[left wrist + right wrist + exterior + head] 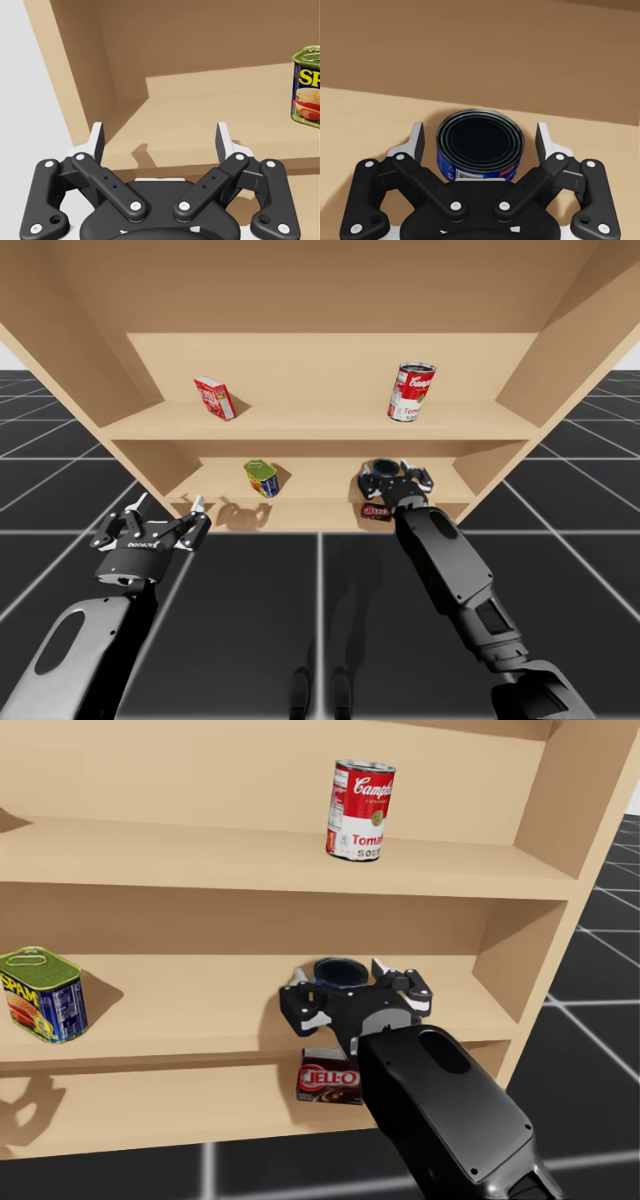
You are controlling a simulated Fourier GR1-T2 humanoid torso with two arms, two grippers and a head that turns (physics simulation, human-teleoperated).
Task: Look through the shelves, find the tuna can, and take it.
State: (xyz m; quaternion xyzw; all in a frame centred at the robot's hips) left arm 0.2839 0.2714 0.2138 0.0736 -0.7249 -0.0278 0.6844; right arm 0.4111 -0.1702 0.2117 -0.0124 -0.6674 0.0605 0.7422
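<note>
The tuna can point(480, 150) is a low blue can with a dark round top, standing on the lower shelf point(200, 1010). It sits between the fingers of my right gripper point(480, 137), which is open, with a gap on each side of the can. From my head the same can point(338, 970) peeks out just behind the right gripper point(342, 986); from above the can point(385, 466) is mostly covered by that gripper point(393, 478). My left gripper point(168, 505) hangs open and empty before the shelf's left end point(160, 137).
A red-and-white soup can point(357, 810) and a small red box point(214, 397) stand on the upper shelf. A green-and-blue meat tin point(40, 995) is left of the tuna can. A dark pudding box point(328, 1082) lies below my right wrist. Slanted side walls point(560, 350) bound the shelves.
</note>
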